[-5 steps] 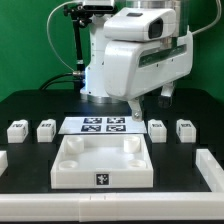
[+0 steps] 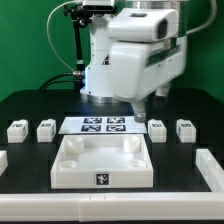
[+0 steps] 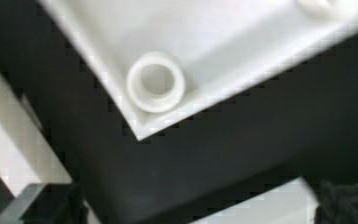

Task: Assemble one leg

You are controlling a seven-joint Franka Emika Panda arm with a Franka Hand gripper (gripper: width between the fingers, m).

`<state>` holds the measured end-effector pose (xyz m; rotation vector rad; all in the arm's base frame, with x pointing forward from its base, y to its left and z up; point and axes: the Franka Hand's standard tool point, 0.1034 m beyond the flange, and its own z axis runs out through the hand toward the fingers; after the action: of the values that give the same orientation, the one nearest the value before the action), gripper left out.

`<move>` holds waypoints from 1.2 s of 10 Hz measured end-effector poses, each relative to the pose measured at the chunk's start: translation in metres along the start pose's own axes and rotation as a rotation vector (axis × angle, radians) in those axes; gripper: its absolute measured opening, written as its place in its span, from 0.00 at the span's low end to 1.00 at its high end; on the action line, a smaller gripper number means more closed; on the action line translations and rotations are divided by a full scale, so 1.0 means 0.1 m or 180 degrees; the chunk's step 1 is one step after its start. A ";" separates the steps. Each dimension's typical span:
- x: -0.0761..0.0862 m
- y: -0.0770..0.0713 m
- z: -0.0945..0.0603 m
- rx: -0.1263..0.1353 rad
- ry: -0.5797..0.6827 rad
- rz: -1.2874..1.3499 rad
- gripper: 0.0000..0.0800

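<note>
Four small white legs with marker tags stand in a row on the black table: two at the exterior view's left (image 2: 17, 128) (image 2: 46, 128) and two at its right (image 2: 157, 128) (image 2: 185, 128). The large white tray-like piece (image 2: 70, 160) lies in front of them. My gripper (image 2: 140, 112) hangs above the table, near the front right corner of the tray-like piece, touching nothing. In the wrist view the gripper (image 3: 197, 205) is open and empty, its dark fingers (image 3: 43, 205) wide apart over a corner of the tray-like piece (image 3: 247, 50) with a round socket (image 3: 155, 80). No leg shows there.
A white rail (image 2: 110, 207) runs along the table's front edge. White blocks stand at the left (image 2: 3, 158) and right (image 2: 210, 168) sides. The robot's base and cables rise behind the marker board.
The gripper has stayed in the same place and at the same height. The legs and the tray-like piece have not moved.
</note>
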<state>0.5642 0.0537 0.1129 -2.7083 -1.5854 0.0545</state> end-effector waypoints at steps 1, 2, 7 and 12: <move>0.00 0.00 0.00 0.0000 0.0000 0.0000 0.81; 0.00 0.00 0.00 0.0000 0.0000 0.0000 0.81; 0.00 0.00 0.00 0.0000 0.0000 0.0000 0.81; -0.03 0.01 0.01 0.0007 0.0001 -0.0442 0.81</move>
<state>0.5638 0.0504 0.1124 -2.5881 -1.7669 0.0553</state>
